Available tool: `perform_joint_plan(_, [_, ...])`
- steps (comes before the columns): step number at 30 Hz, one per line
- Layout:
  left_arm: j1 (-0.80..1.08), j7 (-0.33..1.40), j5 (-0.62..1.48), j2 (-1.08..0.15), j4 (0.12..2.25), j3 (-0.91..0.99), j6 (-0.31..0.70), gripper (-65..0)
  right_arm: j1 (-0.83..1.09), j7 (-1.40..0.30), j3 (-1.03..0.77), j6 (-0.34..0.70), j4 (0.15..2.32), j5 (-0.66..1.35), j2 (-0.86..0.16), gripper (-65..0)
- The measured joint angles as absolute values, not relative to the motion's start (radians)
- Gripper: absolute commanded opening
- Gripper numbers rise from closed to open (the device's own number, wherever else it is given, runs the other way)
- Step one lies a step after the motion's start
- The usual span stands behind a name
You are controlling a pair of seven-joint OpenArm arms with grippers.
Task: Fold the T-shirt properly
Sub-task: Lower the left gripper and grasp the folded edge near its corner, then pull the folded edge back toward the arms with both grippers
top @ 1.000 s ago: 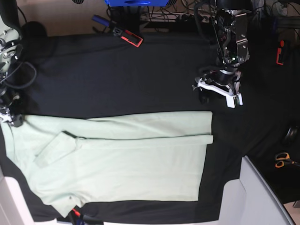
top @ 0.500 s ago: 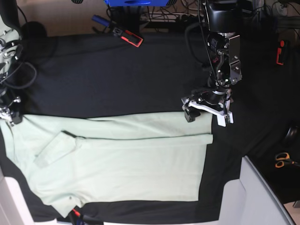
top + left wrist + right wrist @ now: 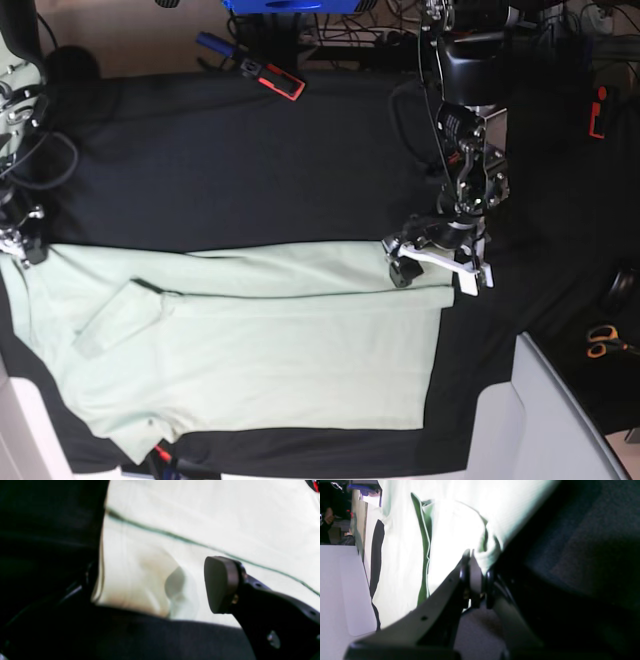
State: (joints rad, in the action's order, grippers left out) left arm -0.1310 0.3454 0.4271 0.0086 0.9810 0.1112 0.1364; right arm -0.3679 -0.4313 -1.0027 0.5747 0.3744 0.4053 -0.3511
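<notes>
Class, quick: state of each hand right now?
Left hand: open, jaws spread over the T-shirt's hem corner, holding nothing.
Right hand: closed, pinching the T-shirt's edge.

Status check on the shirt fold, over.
Right gripper shut on T-shirt corner. Left gripper open, straddling the opposite hem corner, not yet gripping. Shirt half-folded lengthwise, flat. Nothing in the way.

The work surface is a table covered by a black cloth (image 3: 250,160). Beyond its far edge, a pale floor strip (image 3: 110,30) and a tangle of cables (image 3: 370,35) are visible. A blue object (image 3: 285,5), possibly equipment housing, sits at the top edge. A white panel (image 3: 555,420) occupies the near right corner. Lighting is bright and even.
</notes>
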Motion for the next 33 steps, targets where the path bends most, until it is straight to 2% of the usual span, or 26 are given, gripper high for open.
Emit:
perform_joint_plan(1, [-0.137, 0.338, 0.426, 0.012, 0.974, 0.112, 0.135, -14.6, -0.368, -0.431, -1.003, 0.575, 0.374, 0.405, -0.351, -64.7])
perform_joint_plan(2, [-0.141, 0.316, 0.425, 0.018, 0.964, 0.111, 0.131, -21.0, -0.368, -0.431, -1.003, 0.575, 0.374, 0.405, -0.351, -64.7])
perform_joint_plan(3, [-0.142, 0.302, 0.43, 0.021, 0.955, 0.112, 0.131, -28.7, -0.368, -0.431, -1.003, 0.575, 0.374, 0.405, -0.351, -64.7])
perform_joint_plan(5, [-0.14, 0.283, 0.435, 0.028, 0.935, 0.113, 0.13, -49.7, -0.368, -0.431, -1.003, 0.575, 0.374, 0.405, -0.351, -64.7])
perform_joint_plan(6, [-0.139, 0.271, 0.437, 0.033, 0.923, 0.113, 0.13, -57.9, -0.368, -0.431, -1.003, 0.575, 0.374, 0.405, -0.351, -64.7])
perform_joint_plan(7, [-0.139, 0.27, 0.445, 0.036, 0.914, 0.113, 0.131, -62.1, -0.368, -0.431, -1.003, 0.575, 0.374, 0.405, -0.351, -64.7])
perform_joint_plan(11, [-0.141, 0.271, 0.445, 0.039, 0.903, 0.113, 0.132, -65.0, -0.368, -0.431, -1.0, 0.575, 0.374, 0.405, -0.351, -64.7])
perform_joint_plan(23, [-0.122, 0.268, 0.45, 0.036, 0.913, 0.112, 0.14, -65.0, -0.351, -0.431, -0.999, 0.575, 0.375, 0.406, -0.358, -64.7])
perform_joint_plan(30, [-0.01, 0.336, 0.448, 0.031, 1.078, 0.108, 0.147, -65.0, -0.324, -0.434, -0.999, 0.578, 0.376, 0.406, -0.36, -64.7])
perform_joint_plan(33, [0.005, 0.429, 0.445, 0.006, 1.126, 0.104, 0.147, -65.0, -0.318, -0.434, -0.999, 0.582, 0.376, 0.41, -0.36, -64.7])
